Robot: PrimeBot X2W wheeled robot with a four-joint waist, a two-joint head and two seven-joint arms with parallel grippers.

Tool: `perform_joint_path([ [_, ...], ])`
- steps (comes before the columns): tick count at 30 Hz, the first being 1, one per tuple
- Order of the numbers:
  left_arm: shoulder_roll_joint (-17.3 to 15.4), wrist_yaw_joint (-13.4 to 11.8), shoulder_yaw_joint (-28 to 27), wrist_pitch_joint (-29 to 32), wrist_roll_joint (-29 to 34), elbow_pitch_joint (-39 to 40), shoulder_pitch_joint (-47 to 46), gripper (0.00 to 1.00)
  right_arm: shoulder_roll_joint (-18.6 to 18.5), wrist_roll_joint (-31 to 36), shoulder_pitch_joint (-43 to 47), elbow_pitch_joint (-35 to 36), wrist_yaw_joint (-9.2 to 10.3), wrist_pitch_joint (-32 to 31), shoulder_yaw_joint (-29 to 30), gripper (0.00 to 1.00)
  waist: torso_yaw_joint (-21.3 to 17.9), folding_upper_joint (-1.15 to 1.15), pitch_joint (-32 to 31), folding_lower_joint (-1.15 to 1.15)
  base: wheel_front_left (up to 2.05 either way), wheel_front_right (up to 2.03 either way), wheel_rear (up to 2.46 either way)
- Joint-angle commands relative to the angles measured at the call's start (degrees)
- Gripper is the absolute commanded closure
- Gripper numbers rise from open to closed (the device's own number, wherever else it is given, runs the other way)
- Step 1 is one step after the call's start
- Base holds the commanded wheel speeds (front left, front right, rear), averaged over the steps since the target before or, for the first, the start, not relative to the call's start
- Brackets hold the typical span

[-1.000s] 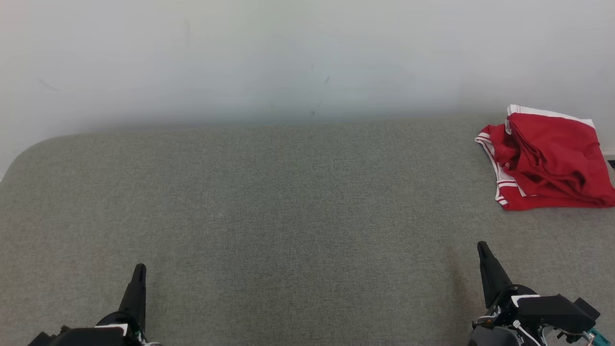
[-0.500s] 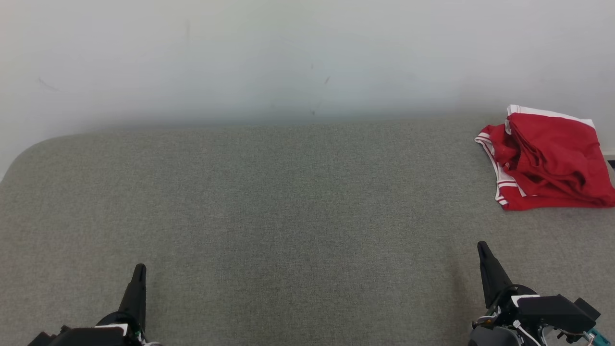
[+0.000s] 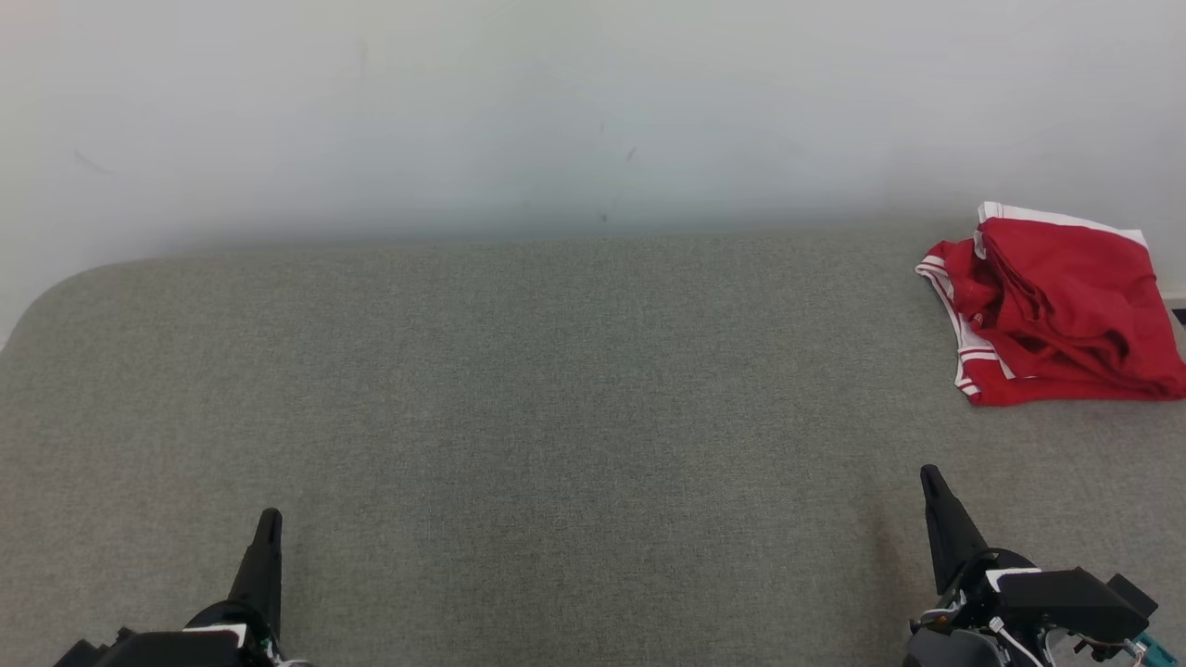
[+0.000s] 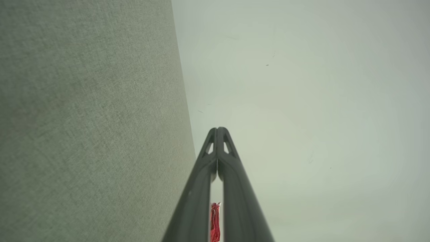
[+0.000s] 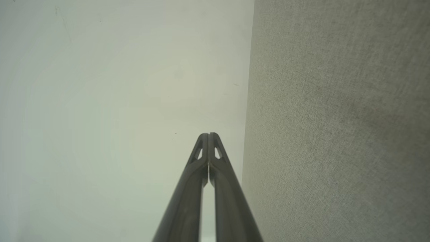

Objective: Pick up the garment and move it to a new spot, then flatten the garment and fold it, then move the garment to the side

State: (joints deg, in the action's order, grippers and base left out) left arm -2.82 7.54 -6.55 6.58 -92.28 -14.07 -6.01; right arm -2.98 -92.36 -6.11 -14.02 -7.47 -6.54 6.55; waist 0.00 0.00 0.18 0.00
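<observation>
The garment (image 3: 1056, 310) is red with white trim and lies folded in a compact bundle at the far right of the grey-green surface (image 3: 556, 417). A thin red strip of the garment (image 4: 214, 222) shows between the left fingers in the left wrist view. My left gripper (image 3: 269, 517) rests at the lower left, shut and empty, far from the garment. At the lower right my right gripper (image 3: 928, 474) is shut and empty too, a short way in front of the garment. Both wrist views show the fingertips pressed together: left gripper (image 4: 218, 129), right gripper (image 5: 208, 135).
A pale wall (image 3: 556, 111) rises directly behind the surface's far edge. The surface's far left corner (image 3: 56, 283) is rounded. The garment lies close to the right edge.
</observation>
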Motion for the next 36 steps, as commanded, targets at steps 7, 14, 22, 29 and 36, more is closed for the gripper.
perform_joint_path([
  [7, 0.1, 0.1, -0.1, 0.1, -0.2, -0.1, -0.6, 1.0, 0.2, -0.1, -0.3, 0.0, -0.04, -0.1, 0.0, 1.0, 0.0, 0.0, 0.0, 0.0, 0.0, 0.0, 0.0],
  [14, 0.1, 0.1, -0.1, 0.1, -0.2, -0.1, -0.6, 1.0, 0.2, -0.1, -0.3, 0.0, -0.04, -0.1, 0.0, 1.0, 0.0, 0.0, 0.0, 0.0, 0.0, 0.0, 0.0],
  [22, 0.1, 0.1, -0.1, 0.1, -0.2, -0.1, -0.6, 1.0, 0.2, -0.1, -0.3, 0.0, -0.04, -0.1, 0.0, 1.0, 0.0, 0.0, 0.0, 0.0, 0.0, 0.0, 0.0],
  [29, 0.1, 0.1, -0.1, 0.1, -0.2, -0.1, -0.6, 1.0, 0.2, -0.1, -0.3, -0.1, -0.04, -0.1, 0.0, 1.0, 0.0, 0.0, 0.0, 0.0, 0.0, 0.0, 0.0],
  [36, 0.1, 0.1, -0.1, 0.0, -0.3, -0.1, -0.6, 1.0, 0.2, -0.1, -0.3, -0.1, -0.04, -0.1, 0.0, 1.0, 0.0, 0.0, 0.0, 0.0, 0.0, 0.0, 0.0],
])
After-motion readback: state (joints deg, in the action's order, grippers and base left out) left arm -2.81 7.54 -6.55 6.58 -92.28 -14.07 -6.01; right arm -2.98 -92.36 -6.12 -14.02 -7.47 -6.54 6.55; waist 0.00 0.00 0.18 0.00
